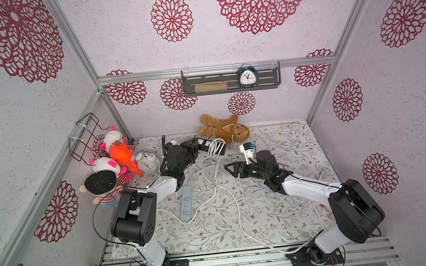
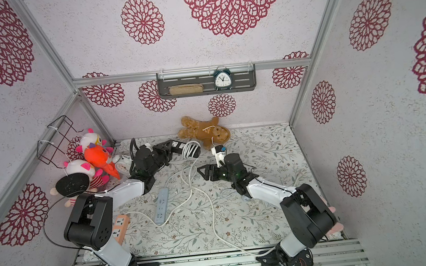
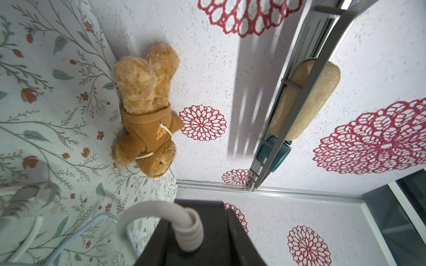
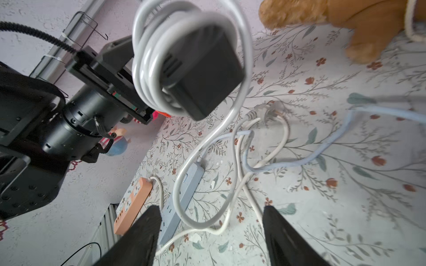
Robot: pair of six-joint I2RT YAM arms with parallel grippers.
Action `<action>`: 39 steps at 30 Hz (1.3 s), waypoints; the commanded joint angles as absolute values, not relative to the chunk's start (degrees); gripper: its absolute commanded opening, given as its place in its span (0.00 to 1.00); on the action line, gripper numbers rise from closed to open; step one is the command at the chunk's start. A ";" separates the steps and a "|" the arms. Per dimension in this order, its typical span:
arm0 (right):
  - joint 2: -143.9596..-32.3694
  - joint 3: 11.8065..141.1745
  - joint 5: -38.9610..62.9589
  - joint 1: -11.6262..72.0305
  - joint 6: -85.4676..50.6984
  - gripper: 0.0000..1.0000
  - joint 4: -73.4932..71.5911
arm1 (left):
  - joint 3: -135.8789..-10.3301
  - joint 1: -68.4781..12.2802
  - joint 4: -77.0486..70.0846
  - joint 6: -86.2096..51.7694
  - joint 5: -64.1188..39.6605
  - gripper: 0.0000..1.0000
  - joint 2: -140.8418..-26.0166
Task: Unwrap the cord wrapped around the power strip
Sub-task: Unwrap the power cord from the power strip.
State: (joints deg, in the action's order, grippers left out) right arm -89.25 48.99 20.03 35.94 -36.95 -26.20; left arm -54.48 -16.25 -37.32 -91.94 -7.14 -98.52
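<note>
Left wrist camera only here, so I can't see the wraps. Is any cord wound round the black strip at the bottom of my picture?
Observer: Yes. The right wrist view shows several loops of white cord circling the black power strip near its free end, away from the left gripper.
Operator: Is the other arm on those loops?
Observer: No. In a top view the right gripper sits on the robot-base side of the coils, apart from them, jaws open and empty.
</note>
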 commanded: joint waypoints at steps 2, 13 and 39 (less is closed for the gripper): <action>-93.04 52.65 15.06 39.72 -39.08 0.73 -33.64 | -54.89 -16.83 -42.89 -95.04 -4.23 0.00 -96.09; -101.80 57.82 13.35 40.87 -39.07 0.45 -37.79 | -52.03 -16.23 -43.45 -95.47 -3.64 0.00 -93.41; -112.63 106.42 27.01 25.01 -19.44 0.00 -9.60 | -50.89 -11.75 -32.56 -88.12 -2.91 0.00 -79.49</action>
